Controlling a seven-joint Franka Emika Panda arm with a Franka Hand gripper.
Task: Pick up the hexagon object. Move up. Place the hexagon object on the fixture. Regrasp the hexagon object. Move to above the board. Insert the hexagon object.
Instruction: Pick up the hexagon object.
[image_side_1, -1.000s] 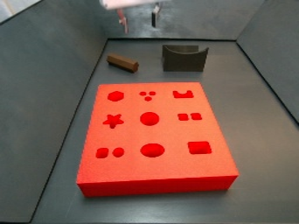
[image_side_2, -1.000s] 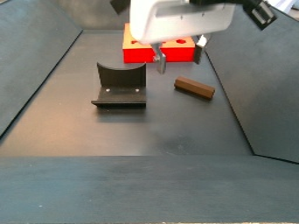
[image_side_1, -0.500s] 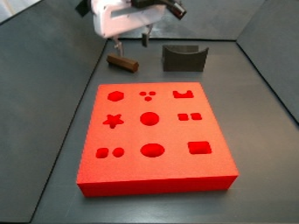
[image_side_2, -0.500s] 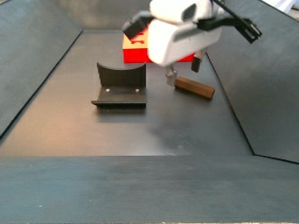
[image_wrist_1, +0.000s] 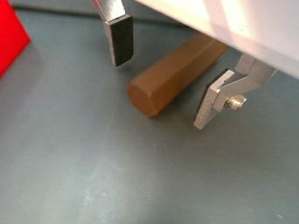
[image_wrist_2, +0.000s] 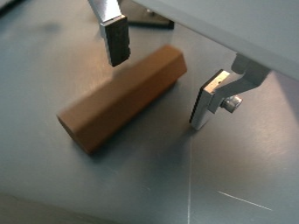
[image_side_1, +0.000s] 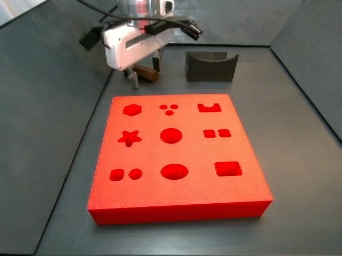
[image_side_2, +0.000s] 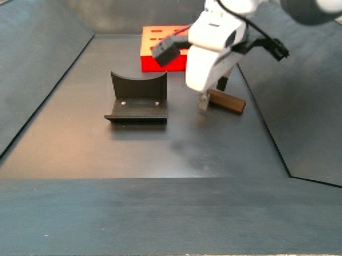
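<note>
The hexagon object (image_wrist_1: 173, 73) is a small brown bar lying flat on the dark floor; it also shows in a wrist view (image_wrist_2: 121, 98) and in a side view (image_side_2: 227, 102). My gripper (image_wrist_1: 163, 84) is open and low over it, one finger on each side of the bar, not touching it. In a side view (image_side_1: 138, 66) the gripper hides one end of the bar. The dark grey fixture (image_side_1: 210, 66) stands beside it, also in a side view (image_side_2: 138, 97). The red board (image_side_1: 174, 150) lies on the floor.
Grey walls slope up around the floor (image_side_2: 160, 160). A corner of the red board shows in a wrist view (image_wrist_1: 10, 39).
The gripper has come down from high above to the floor, and its open fingers now straddle the brown bar. The bar, fixture and board have not moved.
</note>
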